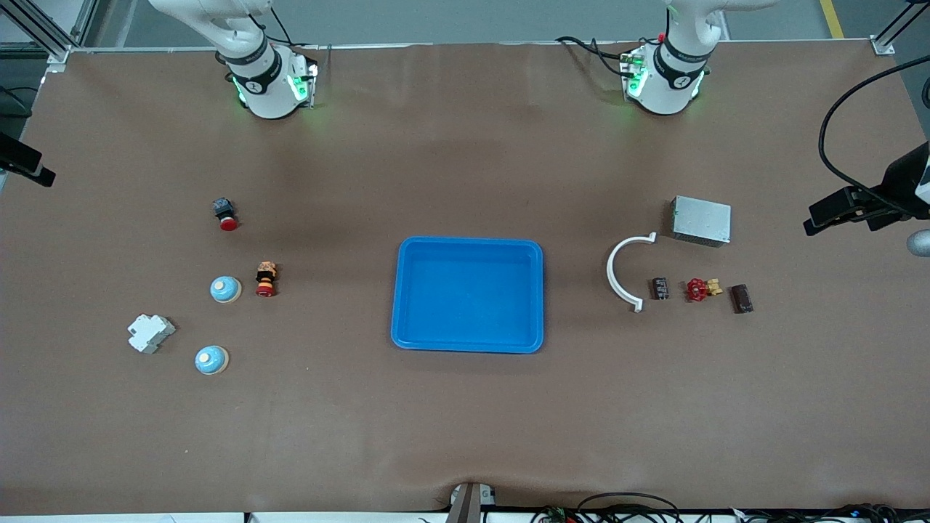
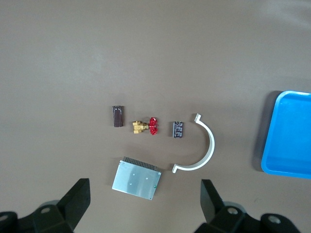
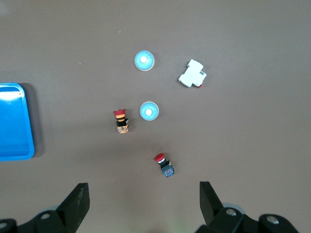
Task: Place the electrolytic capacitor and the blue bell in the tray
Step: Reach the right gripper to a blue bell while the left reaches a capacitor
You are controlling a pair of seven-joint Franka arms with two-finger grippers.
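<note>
Toward the left arm's end of the bench, a grey metal box (image 1: 701, 220) sits beside a white curved bracket (image 1: 622, 272). Nearer the front camera lie a red-handled brass valve (image 1: 700, 289) and a dark brown block (image 1: 742, 298). Toward the right arm's end are two red push buttons (image 1: 225, 214) (image 1: 266, 280) and a white plastic block (image 1: 150, 333).

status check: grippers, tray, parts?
Left gripper, right gripper open, high over the table. Tray empty. Two blue bells, capacitor untouched. Path clear.
</note>
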